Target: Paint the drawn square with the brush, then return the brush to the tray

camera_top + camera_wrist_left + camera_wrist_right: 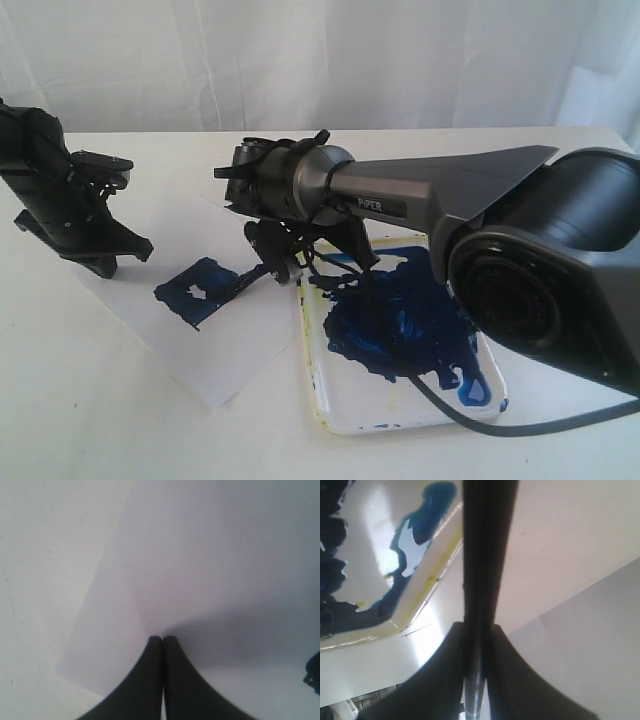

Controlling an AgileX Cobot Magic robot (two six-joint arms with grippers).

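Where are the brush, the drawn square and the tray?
brush (487, 555), right wrist view: its black shaft.
drawn square (220, 276), exterior view: its blue-smeared inside.
tray (375, 398), exterior view: its bare white floor.

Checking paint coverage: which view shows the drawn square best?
Exterior view: the whole drawn square shows, smeared blue with a white gap. Left wrist catches only a dark sliver at frame edge; right wrist misses it.

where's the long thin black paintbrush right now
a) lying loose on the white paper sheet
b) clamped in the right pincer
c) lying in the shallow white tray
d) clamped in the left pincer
b: in the right wrist view the long thin black paintbrush runs out from between the fingers of the right pincer, which is closed on it. The left pincer is shut on nothing over the white paper sheet.
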